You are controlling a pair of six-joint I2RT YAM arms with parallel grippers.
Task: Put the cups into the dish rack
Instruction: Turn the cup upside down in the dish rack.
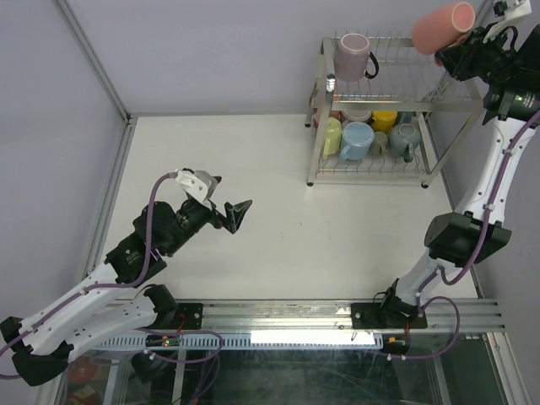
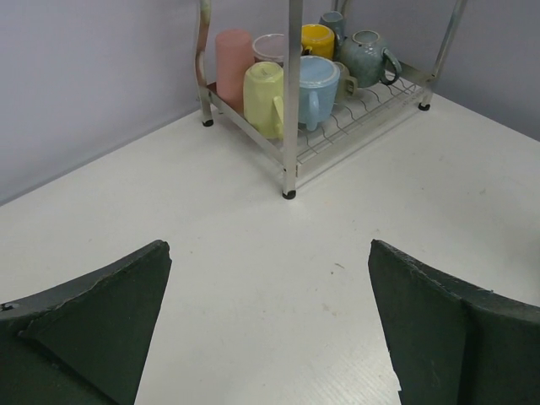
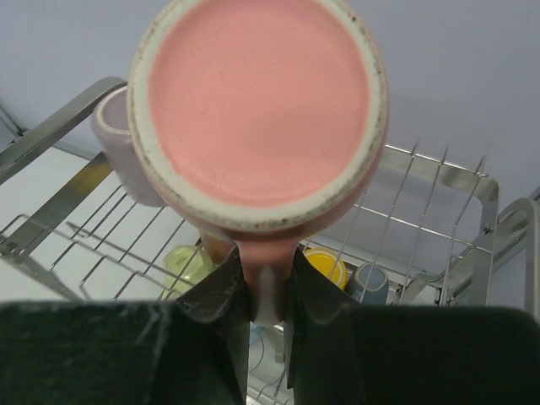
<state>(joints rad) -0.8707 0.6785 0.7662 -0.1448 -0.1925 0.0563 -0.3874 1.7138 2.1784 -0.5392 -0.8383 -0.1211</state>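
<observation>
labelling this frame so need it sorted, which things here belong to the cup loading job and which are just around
Job: dish rack; salmon pink cup held by right gripper; mauve mug on upper shelf; yellow-green cup, light blue cup, yellow cup, grey-green cup on lower shelf.
Just around: left gripper, open and empty; table.

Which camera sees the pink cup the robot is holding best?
The right wrist view: the pink cup fills it, bottom facing the camera, its handle pinched between the fingers. The top view shows it small, in the corner above the dish rack. The left wrist view misses it.
</observation>
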